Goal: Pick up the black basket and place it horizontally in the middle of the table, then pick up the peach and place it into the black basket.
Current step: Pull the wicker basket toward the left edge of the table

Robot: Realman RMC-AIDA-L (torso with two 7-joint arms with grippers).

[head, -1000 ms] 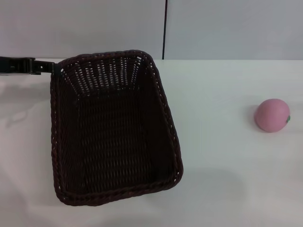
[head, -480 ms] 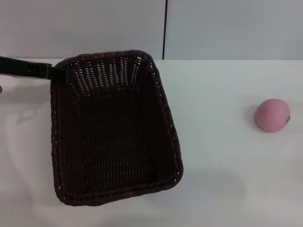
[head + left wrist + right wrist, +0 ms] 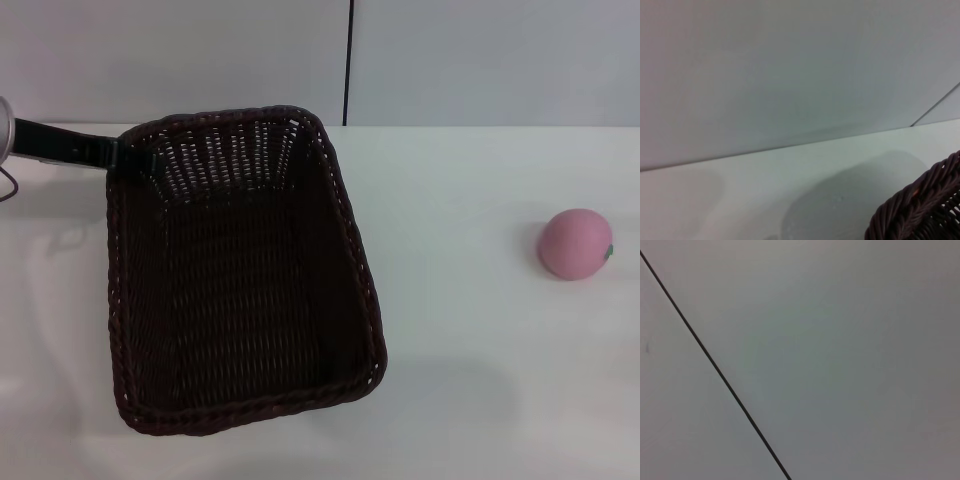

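The black basket [image 3: 240,290] stands on the white table [image 3: 470,330] at centre left, its long side running away from me and slightly skewed. My left gripper [image 3: 128,156] reaches in from the left as a dark bar and meets the braided rim at the basket's far left corner. A piece of that rim [image 3: 920,210] shows in the left wrist view. The pink peach [image 3: 574,244] lies alone on the table at the right, well apart from the basket. My right gripper is out of view.
A grey wall [image 3: 480,60] with a dark vertical seam [image 3: 348,60] stands behind the table's far edge. The right wrist view holds only that wall and its seam [image 3: 715,365]. Bare tabletop lies between basket and peach.
My left gripper has come down a little at the basket's far left corner. Basket and peach have not moved.
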